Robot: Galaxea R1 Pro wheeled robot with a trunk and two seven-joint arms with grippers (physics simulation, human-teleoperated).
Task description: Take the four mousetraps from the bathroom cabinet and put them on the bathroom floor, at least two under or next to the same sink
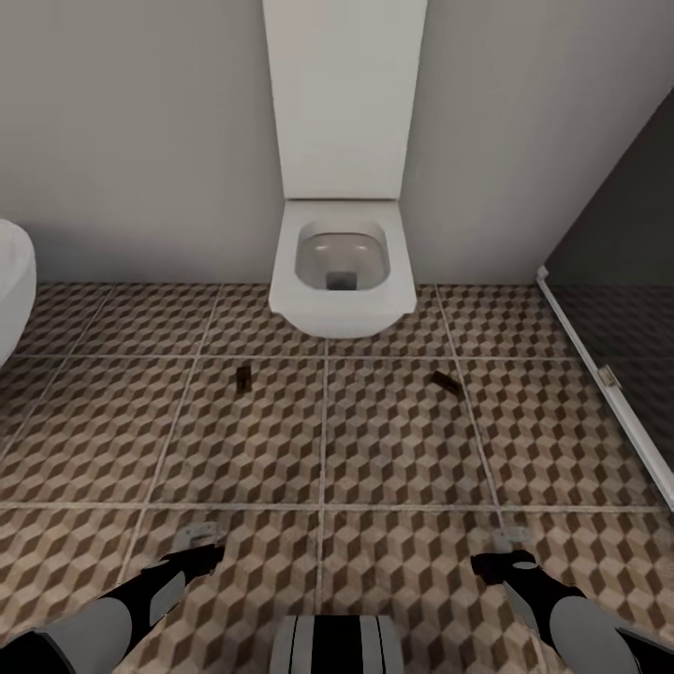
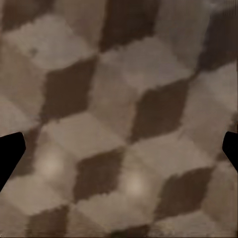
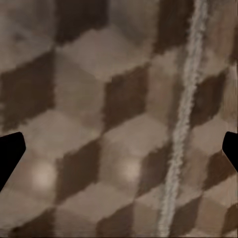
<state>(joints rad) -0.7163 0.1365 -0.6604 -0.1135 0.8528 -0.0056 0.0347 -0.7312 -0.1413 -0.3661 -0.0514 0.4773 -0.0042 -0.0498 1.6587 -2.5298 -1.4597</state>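
Observation:
The bathroom floor (image 1: 393,449) of brown, beige and white cube-pattern tiles spreads in front of me. Two small dark flat pieces lie on it, one (image 1: 244,378) left of the toilet's front and one (image 1: 444,381) to its right; they are too small to tell whether they are mousetraps. My left gripper (image 1: 198,538) hangs low over the tiles at the near left, open and empty (image 2: 119,153). At the near right my right gripper (image 1: 510,543) is also open, with only tile and a grout line between its fingers (image 3: 119,153). The cabinet and the bathroom sink are out of view.
A white wall-hung toilet (image 1: 342,271) stands straight ahead against the grey wall. A rounded white fixture (image 1: 11,290) juts in at the left edge. A dark glass panel with a white bottom rail (image 1: 608,384) runs along the right.

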